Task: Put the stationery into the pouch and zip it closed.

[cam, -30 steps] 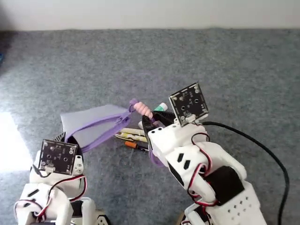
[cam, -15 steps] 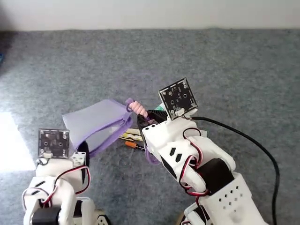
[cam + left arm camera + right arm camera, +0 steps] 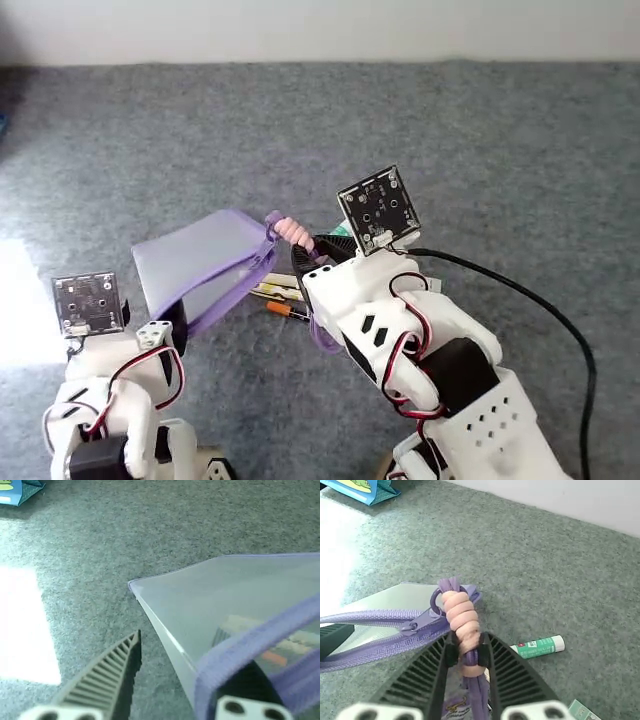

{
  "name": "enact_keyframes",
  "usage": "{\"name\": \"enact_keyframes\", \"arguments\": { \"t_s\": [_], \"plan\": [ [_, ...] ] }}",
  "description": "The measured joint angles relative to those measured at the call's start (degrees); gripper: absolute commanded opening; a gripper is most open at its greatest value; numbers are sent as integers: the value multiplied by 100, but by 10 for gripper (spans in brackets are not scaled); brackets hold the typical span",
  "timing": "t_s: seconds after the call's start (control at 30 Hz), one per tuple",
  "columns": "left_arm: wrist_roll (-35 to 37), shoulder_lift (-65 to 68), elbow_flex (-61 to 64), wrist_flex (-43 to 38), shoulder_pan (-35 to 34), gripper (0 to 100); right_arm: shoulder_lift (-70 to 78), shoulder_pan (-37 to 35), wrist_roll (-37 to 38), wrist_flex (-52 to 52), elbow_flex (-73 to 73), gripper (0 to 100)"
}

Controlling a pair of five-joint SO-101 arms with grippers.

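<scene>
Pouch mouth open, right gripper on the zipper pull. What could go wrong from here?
The glue stick lies on the carpet outside the pouch; zipping now would likely leave it out. The left gripper is open around the pouch's edge, so the right gripper tugging the zipper pull may drag the pouch.

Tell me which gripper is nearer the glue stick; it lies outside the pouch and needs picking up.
Right. The right gripper, fingers shut on the pink zipper pull, is close to the glue stick. The left gripper is at the pouch's opposite end, farther away.
</scene>
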Motion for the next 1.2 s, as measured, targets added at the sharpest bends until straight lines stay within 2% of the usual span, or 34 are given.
{"name": "enact_keyframes", "arguments": {
  "t_s": [0.1,0.33,0.47,0.53,0.67,0.73,0.83,1.03,1.2],
  "plan": [
    [0,0,0,0,0,72,0,0,0,0,0,8],
    [-18,0,-281,0,0,141,0,88,0,0,-9,8],
    [0,0,-281,0,0,144,9,237,0,35,-9,21],
    [0,0,-281,0,0,131,9,255,0,176,-9,78],
    [-18,0,-281,0,0,66,9,255,-9,765,-97,277],
    [-18,0,-281,0,0,29,-9,281,-18,1187,-369,318],
    [-26,0,-281,0,0,13,-123,396,-26,1705,-747,292],
    [-26,9,-281,-44,-44,13,-299,1284,-26,2523,-1020,162],
    [237,53,-404,-53,-53,13,18,1934,-26,2690,-800,141]
  ]
}}
